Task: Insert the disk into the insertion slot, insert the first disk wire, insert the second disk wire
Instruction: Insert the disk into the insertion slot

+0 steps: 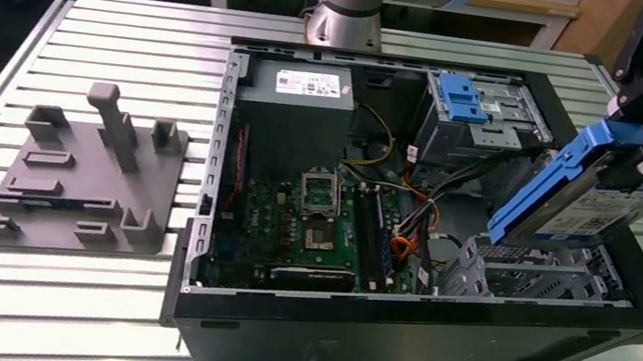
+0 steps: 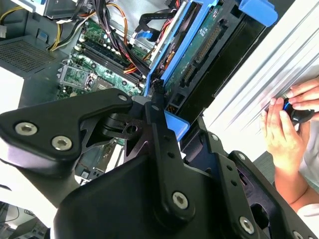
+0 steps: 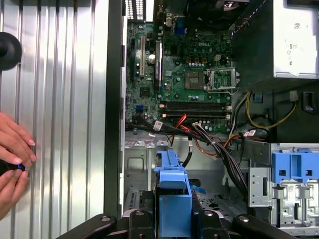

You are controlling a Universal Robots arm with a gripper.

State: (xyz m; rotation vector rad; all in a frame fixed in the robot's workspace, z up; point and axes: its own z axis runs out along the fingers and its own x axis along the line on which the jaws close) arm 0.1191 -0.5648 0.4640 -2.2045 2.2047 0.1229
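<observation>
fingers (image 2: 163, 144) clamped on the blue-framed disk (image 1: 578, 200), disk tilted in the air over open computer case (image 1: 402, 327), lower end just above perforated insertion slot (image 1: 509, 269), not in it, case on slatted surface (image 1: 129, 34), person's hands (image 3: 12, 154) beside case

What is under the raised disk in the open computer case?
The slot, a perforated metal cage, sits below the tilted disk, with cables beside it. The disk covers part of the slot, so what is there cannot be seen.
</observation>
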